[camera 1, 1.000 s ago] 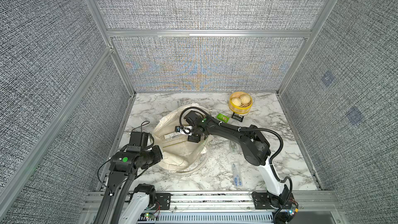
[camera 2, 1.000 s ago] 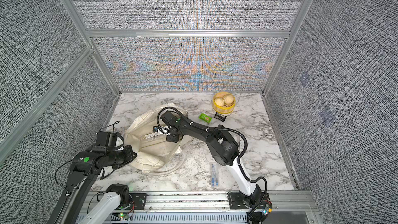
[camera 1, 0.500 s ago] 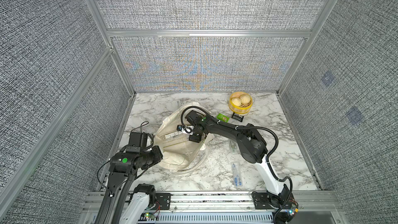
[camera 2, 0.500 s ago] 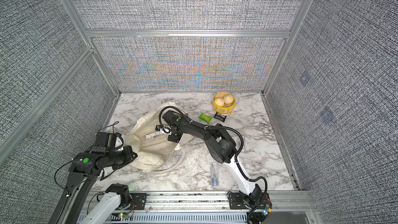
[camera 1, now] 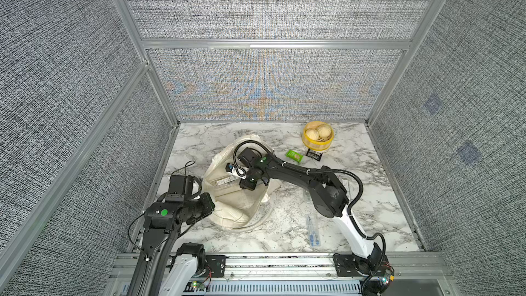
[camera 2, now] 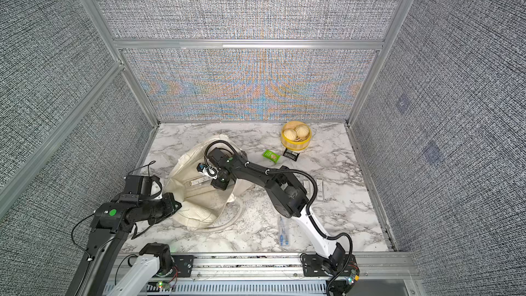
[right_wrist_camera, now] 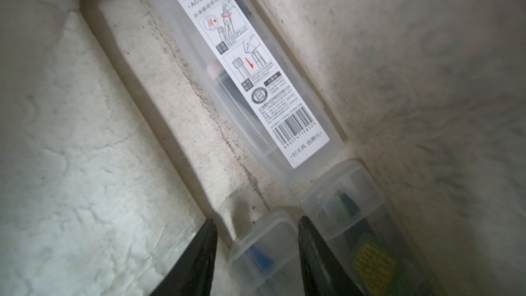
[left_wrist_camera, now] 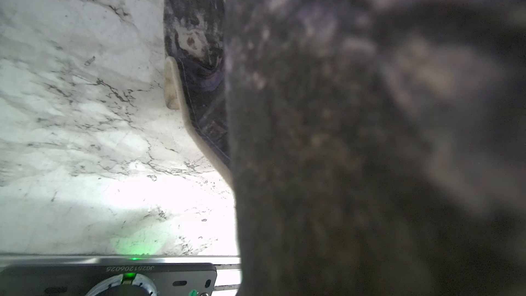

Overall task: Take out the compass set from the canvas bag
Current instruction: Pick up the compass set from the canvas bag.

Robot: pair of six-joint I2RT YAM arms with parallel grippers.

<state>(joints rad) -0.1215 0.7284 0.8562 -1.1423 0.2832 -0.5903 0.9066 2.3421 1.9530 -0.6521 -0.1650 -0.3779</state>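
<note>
The large floppy cream canvas bag (camera 1: 236, 195) lies slumped on the white grey-veined marble desk (camera 1: 370, 195), its mouth gaping and its weave coarse and speckled inside. The right tool (right_wrist_camera: 257, 254) reaches into it; its two black tapering fingers (right_wrist_camera: 196, 260) stand spread on either side of the rounded end of a clear plastic compass set case (right_wrist_camera: 263, 249) with a blue piece inside, a gap visible on one side. Just beside it lies a second clear case (right_wrist_camera: 344, 195) holding green and dark parts, and beyond them a long translucent case with a white printed barcode label (right_wrist_camera: 250, 72). The left tool, hidden against the bag's near edge, is pressed together; whether it pinches the dark printed cloth (left_wrist_camera: 205, 86) cannot be told. A round yellow steamer basket (camera 1: 318, 138) stands well apart
</note>
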